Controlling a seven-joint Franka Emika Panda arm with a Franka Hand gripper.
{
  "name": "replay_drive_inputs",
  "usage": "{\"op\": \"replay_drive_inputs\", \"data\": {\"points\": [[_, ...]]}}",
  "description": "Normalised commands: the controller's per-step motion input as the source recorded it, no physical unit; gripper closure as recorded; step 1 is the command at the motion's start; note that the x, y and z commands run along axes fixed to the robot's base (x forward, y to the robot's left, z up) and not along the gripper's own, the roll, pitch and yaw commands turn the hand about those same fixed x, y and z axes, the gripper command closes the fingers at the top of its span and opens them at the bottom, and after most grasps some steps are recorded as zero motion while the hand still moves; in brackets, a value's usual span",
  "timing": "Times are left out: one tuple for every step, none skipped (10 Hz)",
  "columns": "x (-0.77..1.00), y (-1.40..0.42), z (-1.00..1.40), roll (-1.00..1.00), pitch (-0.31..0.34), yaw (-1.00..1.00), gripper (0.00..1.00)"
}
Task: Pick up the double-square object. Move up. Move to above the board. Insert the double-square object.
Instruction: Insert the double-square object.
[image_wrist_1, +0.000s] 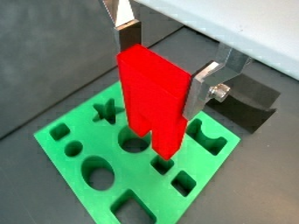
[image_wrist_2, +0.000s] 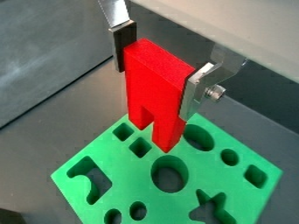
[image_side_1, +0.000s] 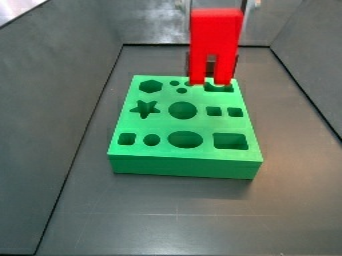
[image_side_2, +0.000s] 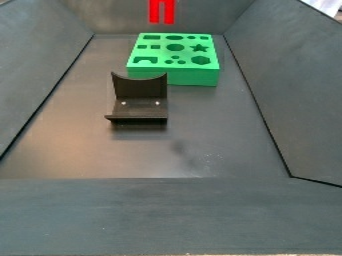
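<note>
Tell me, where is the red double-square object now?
The end effector holds the double-square object upright well above the board, legs down; in a side view it hangs over the board's far edge.

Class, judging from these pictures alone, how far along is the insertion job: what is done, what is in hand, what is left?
Done: the claw has the double-square object gripped and lifted, over the board. In hand: in a side view its legs hang near the board's far edge; they are still well above it. Left: inserting it. The fixture stands empty.
</note>
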Motion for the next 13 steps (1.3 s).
{"op": "replay_drive_inputs", "data": {"points": [[0.76, 0.00, -0.43, 0.10, 0.000, 0.26, 1.00], [0.78, 0.00, -0.42, 0.10, 0.000, 0.25, 1.00], [0.79, 0.00, -0.40, 0.12, 0.000, 0.24, 1.00], [0.75, 0.00, -0.33, 0.12, 0.000, 0.18, 1.00], [0.74, 0.00, -0.30, 0.13, 0.000, 0.16, 1.00], [0.58, 0.00, -0.16, 0.09, 0.000, 0.11, 1.00], [0.22, 0.00, 0.00, 0.00, 0.000, 0.00, 1.00], [0.19, 0.00, 0.00, 0.00, 0.000, 0.00, 1.00], [0.22, 0.00, -0.05, 0.02, 0.000, 0.00, 1.00], [0.33, 0.00, -0.25, 0.08, 0.000, 0.00, 1.00], [0.33, 0.00, -0.31, 0.10, -0.011, 0.00, 1.00], [0.22, 0.00, -0.36, 0.10, -0.039, 0.00, 1.00], [0.00, 0.00, -0.34, 0.10, -0.044, 0.00, 1.00]]}}
